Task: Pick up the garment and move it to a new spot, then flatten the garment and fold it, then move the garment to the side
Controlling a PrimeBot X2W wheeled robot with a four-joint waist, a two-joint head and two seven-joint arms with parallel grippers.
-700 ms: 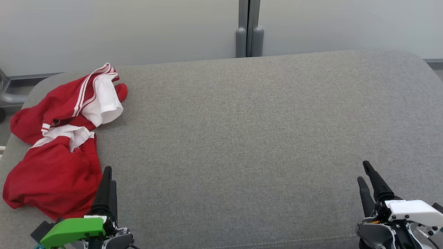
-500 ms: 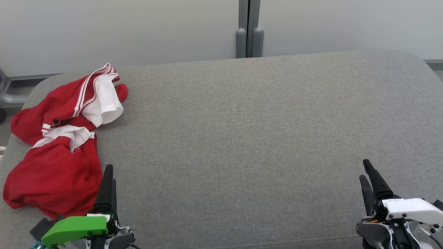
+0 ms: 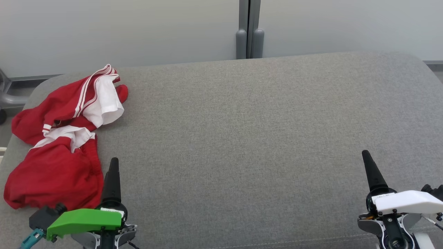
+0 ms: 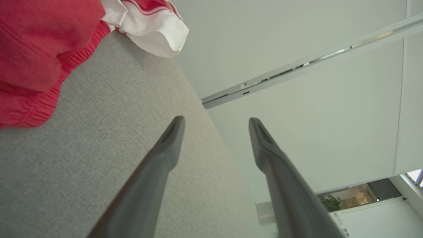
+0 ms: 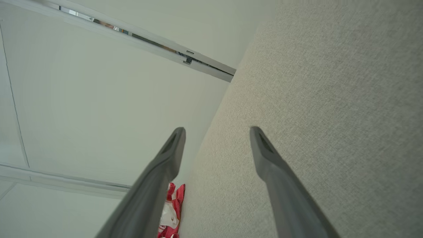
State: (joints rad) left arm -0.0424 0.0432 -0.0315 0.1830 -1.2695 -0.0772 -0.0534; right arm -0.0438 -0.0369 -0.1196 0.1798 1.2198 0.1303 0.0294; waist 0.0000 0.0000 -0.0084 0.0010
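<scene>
left end effector [image 4: 216, 123] wide open, empty; right end effector [image 5: 217, 131] wide open, empty | garment [image 3: 55, 166] just beside left end effector, not touching

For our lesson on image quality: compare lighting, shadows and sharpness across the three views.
Head view: even, soft light, no glare; the garment is sharp, its shadow on the grey cushion faint. Left wrist view: the left gripper looks soft near the lens, cushion weave crisp. Right wrist view: the right gripper is likewise soft.
</scene>
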